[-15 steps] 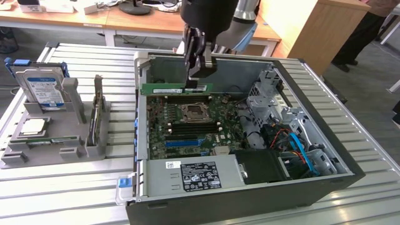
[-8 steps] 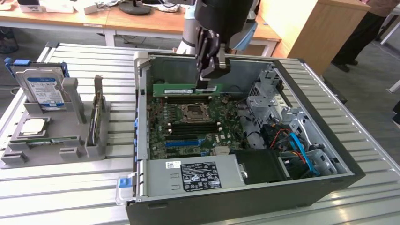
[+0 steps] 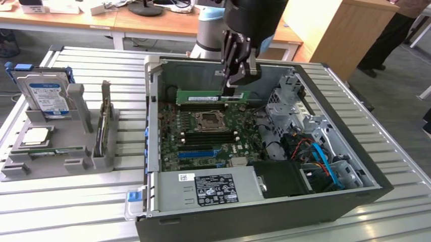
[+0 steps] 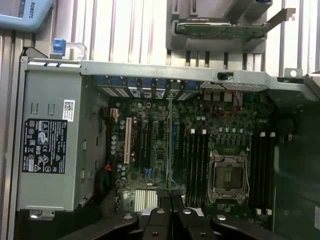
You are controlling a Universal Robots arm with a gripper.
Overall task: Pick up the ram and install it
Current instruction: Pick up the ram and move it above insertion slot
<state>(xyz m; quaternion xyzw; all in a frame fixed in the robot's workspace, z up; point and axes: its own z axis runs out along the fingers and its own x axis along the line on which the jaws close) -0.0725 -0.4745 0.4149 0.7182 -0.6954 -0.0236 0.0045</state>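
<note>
ram [image 3: 202, 97] clamped in claw [image 3: 233, 92]

The exterior view looks from high off the near edge of the slatted table [image 3: 67, 212]. It tilts down across the whole open computer case [image 3: 269, 224] toward the desks [image 3: 67, 20] behind. The wrist view hangs close above the case interior, facing straight down along the gripper [image 4: 170, 197], which is clamped on the edge-on ram [image 4: 170, 145]. Both views share the motherboard [image 3: 202, 136], CPU socket [image 3: 209, 120] and power supply [image 3: 209, 189].
</note>
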